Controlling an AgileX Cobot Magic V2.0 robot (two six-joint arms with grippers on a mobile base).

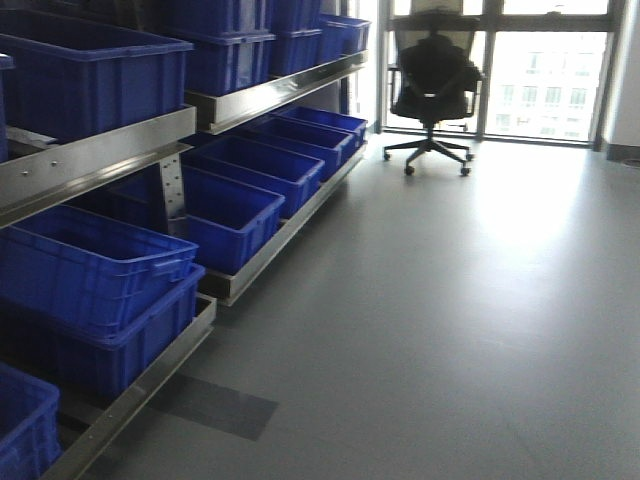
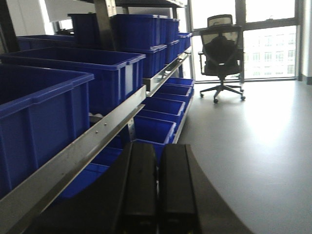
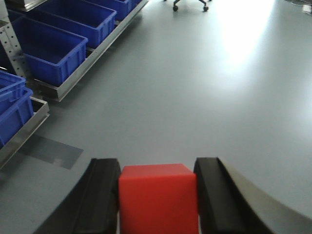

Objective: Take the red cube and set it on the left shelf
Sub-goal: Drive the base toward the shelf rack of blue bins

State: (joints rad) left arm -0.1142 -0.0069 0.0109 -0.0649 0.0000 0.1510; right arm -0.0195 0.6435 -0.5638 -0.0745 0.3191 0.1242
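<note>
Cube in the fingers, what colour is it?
The cube is red; right wrist view shows it best.

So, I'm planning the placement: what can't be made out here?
Cube: right wrist view, underside cut off by the bottom edge, sides covered by the fingers.
Upper bins: front view, insides hidden by their own walls.
Chair: front view, dark against the bright window.
Left gripper and right gripper: absent from the front view.

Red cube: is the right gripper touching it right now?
Touching. The right wrist view shows the red cube sitting between the two black fingers of the right gripper, both flush against its sides with no visible gap.
</note>
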